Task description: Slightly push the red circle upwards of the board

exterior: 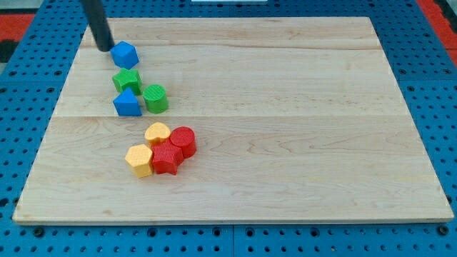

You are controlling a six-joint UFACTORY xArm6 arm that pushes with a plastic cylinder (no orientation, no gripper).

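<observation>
The red circle [184, 140] sits left of the board's middle, touching a red star-like block [166, 158] at its lower left and a yellow heart-like block [157, 133] at its left. A yellow hexagon [139, 160] lies left of the red star. My tip [104, 48] is at the board's upper left, just left of a blue hexagon-like block [125, 54], far above the red circle.
A green star-like block [127, 79], a blue triangle-like block [127, 103] and a green cylinder [155, 98] cluster below the blue hexagon. The wooden board [300, 128] lies on a blue perforated table [435, 86].
</observation>
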